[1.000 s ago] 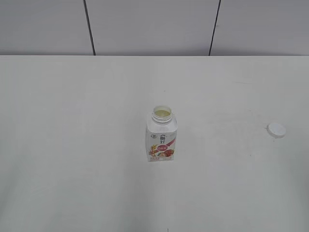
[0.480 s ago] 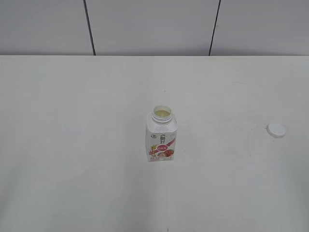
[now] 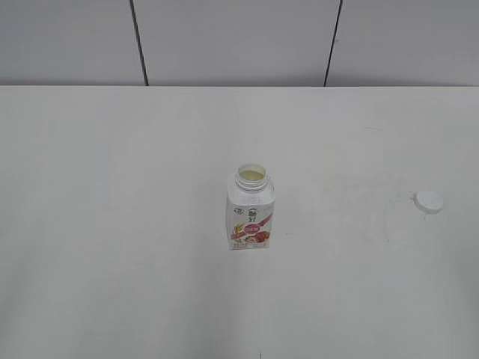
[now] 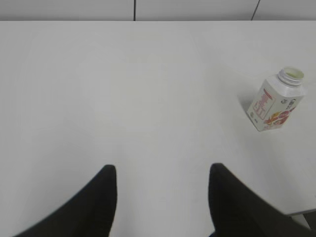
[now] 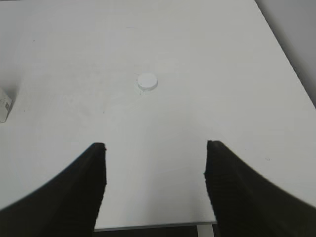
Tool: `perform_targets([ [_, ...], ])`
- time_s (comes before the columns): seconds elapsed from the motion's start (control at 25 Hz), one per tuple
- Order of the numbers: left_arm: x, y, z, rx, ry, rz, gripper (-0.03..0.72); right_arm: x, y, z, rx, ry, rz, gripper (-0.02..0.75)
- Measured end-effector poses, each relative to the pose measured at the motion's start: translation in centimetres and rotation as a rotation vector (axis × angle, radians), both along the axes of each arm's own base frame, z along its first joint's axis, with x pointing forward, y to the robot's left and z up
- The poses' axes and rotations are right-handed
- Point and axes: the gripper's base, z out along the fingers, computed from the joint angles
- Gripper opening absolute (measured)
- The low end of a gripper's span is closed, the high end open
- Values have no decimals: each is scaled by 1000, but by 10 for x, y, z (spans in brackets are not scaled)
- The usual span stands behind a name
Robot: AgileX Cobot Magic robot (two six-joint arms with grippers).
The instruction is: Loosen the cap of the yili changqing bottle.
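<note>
The yili changqing bottle point(image 3: 251, 210) stands upright in the middle of the white table, its round neck open with no cap on it. It also shows in the left wrist view point(image 4: 275, 104) at the right. The white cap point(image 3: 429, 200) lies flat on the table far to the bottle's right, and shows in the right wrist view point(image 5: 147, 82). My left gripper point(image 4: 162, 170) is open and empty, well short of the bottle. My right gripper point(image 5: 155, 147) is open and empty, near the table's front edge, short of the cap. Neither gripper shows in the exterior view.
The white table point(image 3: 112, 224) ends at a grey panelled wall point(image 3: 224, 37) at the back. Its right edge point(image 5: 291, 69) and front edge show in the right wrist view. A corner of the bottle point(image 5: 4, 106) sits at that view's left edge.
</note>
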Motion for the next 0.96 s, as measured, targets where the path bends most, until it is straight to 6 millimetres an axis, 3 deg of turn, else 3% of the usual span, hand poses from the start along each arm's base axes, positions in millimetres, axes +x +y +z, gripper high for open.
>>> perform_targets([
  [0.96,0,-1,0,-2,-1,60,363,0,-3,0,-27,0,-19,501],
])
